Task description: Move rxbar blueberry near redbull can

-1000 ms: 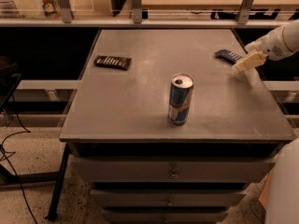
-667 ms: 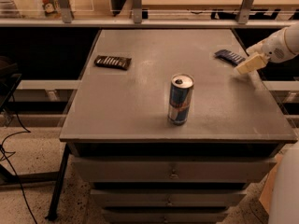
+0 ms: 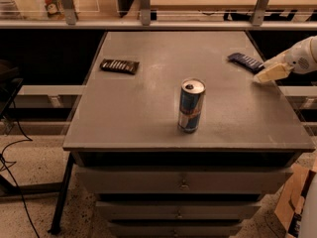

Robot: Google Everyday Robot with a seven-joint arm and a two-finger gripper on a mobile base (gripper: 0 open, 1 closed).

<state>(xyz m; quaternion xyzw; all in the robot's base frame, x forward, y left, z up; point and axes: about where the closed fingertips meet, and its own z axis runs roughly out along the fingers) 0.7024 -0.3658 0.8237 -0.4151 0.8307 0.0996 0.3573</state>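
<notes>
the gripper (image 3: pixel 270 74) hangs at the far right of the matte grey tabletop (image 3: pixel 148 113), just beside the rxbar blueberry (image 3: pixel 245 62), perhaps touching its right end. how far open it is i cannot tell. the bar is thin, flat, slick film, so come in low and take it across its width. the redbull can (image 3: pixel 191 105), a smooth metal cylinder, stands well apart toward the near edge.

The gripper (image 3: pixel 267 74) hangs low at the table's (image 3: pixel 148 123) right edge; the blue bar (image 3: pixel 245 62) lies flat just beyond its tip; the can (image 3: pixel 190 105) stands upright well apart from it, toward the front; a dark bar (image 3: pixel 119 66) lies farthest off.
</notes>
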